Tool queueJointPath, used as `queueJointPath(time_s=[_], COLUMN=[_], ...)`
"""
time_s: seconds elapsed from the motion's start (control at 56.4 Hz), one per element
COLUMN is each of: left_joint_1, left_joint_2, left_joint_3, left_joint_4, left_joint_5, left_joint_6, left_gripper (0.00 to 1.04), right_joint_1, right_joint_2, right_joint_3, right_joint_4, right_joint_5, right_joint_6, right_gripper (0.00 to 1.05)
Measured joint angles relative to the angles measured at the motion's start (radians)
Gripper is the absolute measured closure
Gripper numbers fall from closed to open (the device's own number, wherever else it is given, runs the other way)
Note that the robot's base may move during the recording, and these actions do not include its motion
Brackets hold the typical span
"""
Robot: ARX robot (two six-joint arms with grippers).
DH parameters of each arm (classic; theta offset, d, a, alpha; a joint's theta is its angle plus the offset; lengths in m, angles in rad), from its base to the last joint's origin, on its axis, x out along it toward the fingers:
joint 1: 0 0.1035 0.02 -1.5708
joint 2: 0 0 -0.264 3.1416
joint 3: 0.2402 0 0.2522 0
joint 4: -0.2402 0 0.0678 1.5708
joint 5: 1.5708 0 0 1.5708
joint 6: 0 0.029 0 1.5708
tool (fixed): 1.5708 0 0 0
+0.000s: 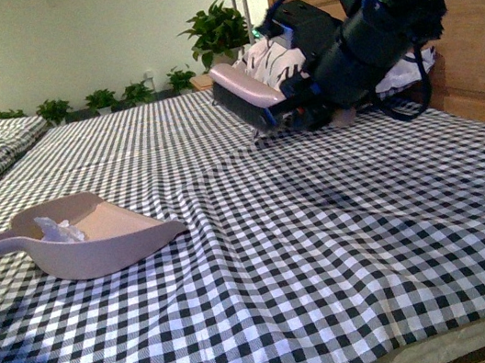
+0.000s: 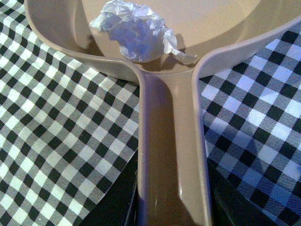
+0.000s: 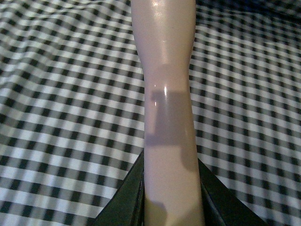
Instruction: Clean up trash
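one trash [image 1: 60,230] wad inside dustpan [image 1: 132,242] rim

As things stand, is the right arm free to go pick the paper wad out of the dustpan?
Probably not yet. The right pincer is shut on the brush handle, held far across the cloth from the dustpan. The paper wad lies uncovered inside the pan, so only the occupied pincer hinders it.

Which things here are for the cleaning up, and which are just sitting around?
For the job:
- trash, lying in the dustpan
- dustpan, handle in the left gripper
- brush, held by the right gripper

Just sitting around:
- checked cloth
- potted plants
- pillow
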Motion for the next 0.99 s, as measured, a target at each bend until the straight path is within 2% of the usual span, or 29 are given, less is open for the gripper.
queueJointPath(time_s=[0.106,0.195,0.301,0.372,0.461,0.532,0.78,0.993], left_joint_1=[0.0,0.0,-0.003,-0.008,-0.027,-0.047,-0.165,-0.281], left_joint_2=[-0.019,-0.02,-0.055,-0.129,-0.225,-0.299,-0.591,-0.872], left_joint_3=[-0.1,-0.129,-0.153,-0.174,-0.203,-0.262,-0.53,-0.766], left_joint_4=[0.269,0.455,0.582,0.655,0.689,0.728,0.785,0.789], left_joint_5=[-0.012,-0.071,-0.125,-0.196,-0.333,-0.395,-0.488,-0.563], left_joint_6=[-0.139,-0.311,-0.47,-0.595,-0.714,-0.764,-0.85,-0.864], left_gripper=[0.78,0.78,0.78,0.78,0.78,0.78,0.78,0.78], right_joint_1=[-0.064,-0.124,-0.18,-0.225,-0.267,-0.288,-0.355,-0.455], right_joint_2=[-0.08,-0.172,-0.274,-0.371,-0.479,-0.562,-0.861,-1.112], right_joint_3=[-0.097,-0.182,-0.261,-0.312,-0.366,-0.42,-0.586,-0.679], right_joint_4=[0.053,0.081,0.108,0.116,0.12,0.15,0.144,0.063], right_joint_5=[-0.015,-0.041,-0.034,-0.039,-0.08,-0.122,-0.383,-0.535], right_joint_6=[0.0,0.013,0.026,0.069,0.128,0.14,0.185,0.26], right_gripper=[0.84,0.84,0.84,0.84,0.84,0.84,0.84,0.84])
